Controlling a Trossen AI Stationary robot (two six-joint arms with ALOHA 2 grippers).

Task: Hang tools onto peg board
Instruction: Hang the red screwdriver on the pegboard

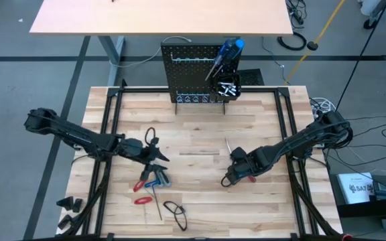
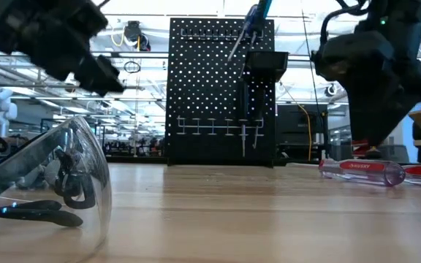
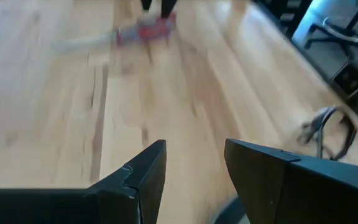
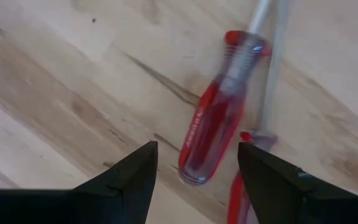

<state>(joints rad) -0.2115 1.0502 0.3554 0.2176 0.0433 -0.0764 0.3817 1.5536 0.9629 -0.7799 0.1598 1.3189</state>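
The black peg board (image 1: 194,73) stands upright at the table's far edge. A blue-handled screwdriver (image 1: 228,52) and a small black bin (image 1: 228,88) are on it. My right gripper (image 4: 196,165) is open over a clear red-handled screwdriver (image 4: 211,127) lying flat on the table (image 1: 200,167). Its fingers stand on either side of the handle's butt end and touch nothing. A second red handle (image 4: 238,193) and a thin rod (image 4: 275,62) lie beside it. My left gripper (image 3: 194,168) is open, above the table beside red T-handle hex keys and a blue tool (image 1: 159,179).
Clear safety glasses (image 2: 46,183) lie near the table's near edge, and they show again in the high view (image 1: 175,209). A black loop of the arm's own cable is far of the left gripper. A thin rod (image 1: 157,204) lies by the hex keys. Bare wood lies between the two arms.
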